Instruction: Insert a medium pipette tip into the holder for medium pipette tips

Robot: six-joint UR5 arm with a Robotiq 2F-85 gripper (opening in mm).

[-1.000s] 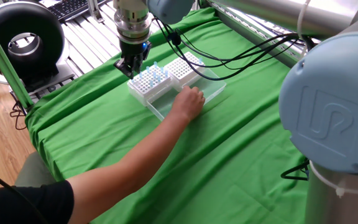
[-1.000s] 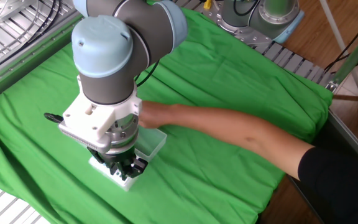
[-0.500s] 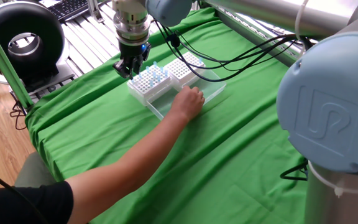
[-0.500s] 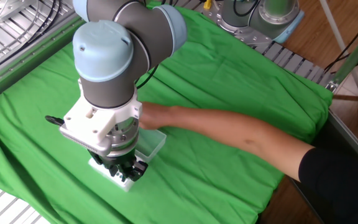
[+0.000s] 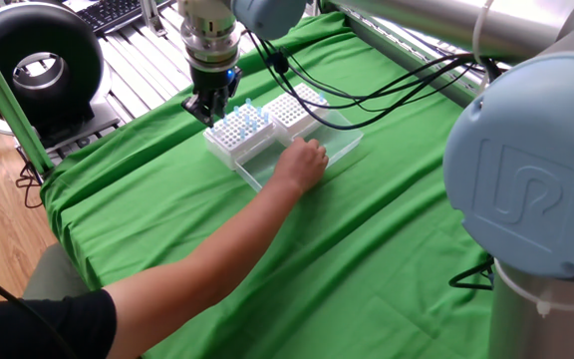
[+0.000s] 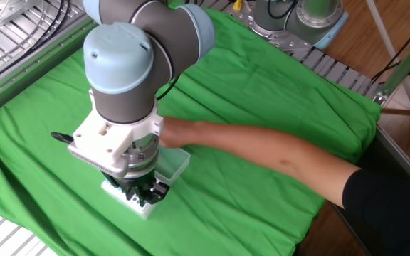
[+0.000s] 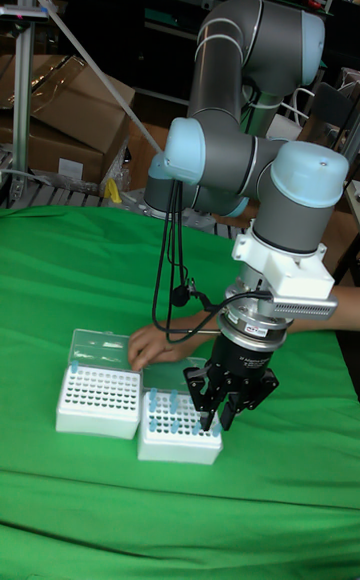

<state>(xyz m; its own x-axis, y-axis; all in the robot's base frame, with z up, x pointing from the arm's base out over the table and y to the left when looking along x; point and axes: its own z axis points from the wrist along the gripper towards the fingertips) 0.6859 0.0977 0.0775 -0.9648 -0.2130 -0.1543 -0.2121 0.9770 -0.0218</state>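
Two white racks with grids of holes stand side by side on the green cloth, their clear lids open. The holder for medium pipette tips (image 7: 178,428) (image 5: 239,135) has several blue-topped tips in it. My gripper (image 7: 219,422) (image 5: 210,110) (image 6: 144,199) hangs just above its end, pointing straight down, with its fingers close together. The medium pipette tip is too small to make out between them. In the other fixed view my wrist covers most of this rack (image 6: 128,201). The look-alike rack (image 7: 98,402) (image 5: 295,108) stands apart from the gripper.
A person's hand (image 5: 303,163) (image 7: 160,345) rests on the open clear lids (image 5: 327,148) right behind the racks, and the forearm (image 6: 276,153) stretches across the cloth. Black cables (image 7: 172,270) hang from my arm. A black ring light (image 5: 36,62) stands off the table.
My gripper has stayed still over the rack with the blue tips. The hand and both racks have stayed where they were.
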